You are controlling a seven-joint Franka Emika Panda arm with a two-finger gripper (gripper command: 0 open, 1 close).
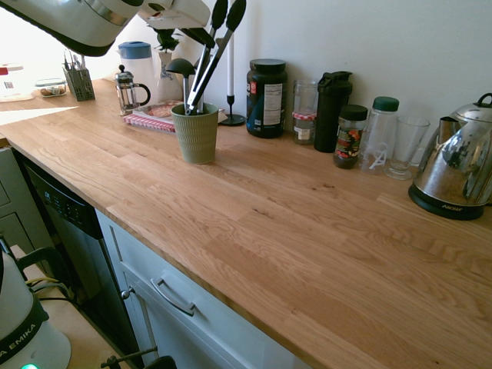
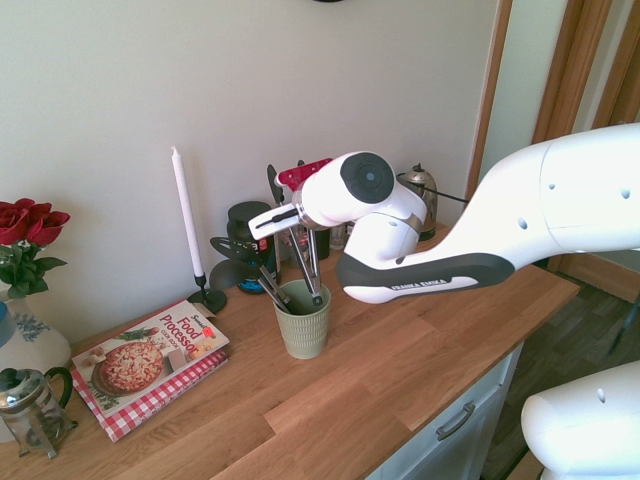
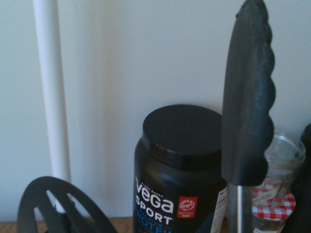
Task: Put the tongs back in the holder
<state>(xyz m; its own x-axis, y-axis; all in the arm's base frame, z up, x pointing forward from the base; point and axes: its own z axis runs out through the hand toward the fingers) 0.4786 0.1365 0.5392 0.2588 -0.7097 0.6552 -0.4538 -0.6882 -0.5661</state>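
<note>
While the ribbed, pale olive-green tapered holder (image 1: 195,132) stands on the warm-grained wooden counter (image 1: 307,231), the slim grey metal tongs (image 1: 209,65) are seen leaning inside it, joined end down, black scalloped tips up; the gripper (image 2: 272,219) is clamped on the tongs well above the rim, though the fingers are apparently half hidden; a black slotted utensil (image 1: 181,69) is lodged beside them; a white candle (image 2: 186,215) is set behind.

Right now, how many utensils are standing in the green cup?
3 that I can make out: the tongs, handle end down in the holder with the black tips up, a black slotted spatula and a black ladle on the candle side. The arm may hide others.
</note>
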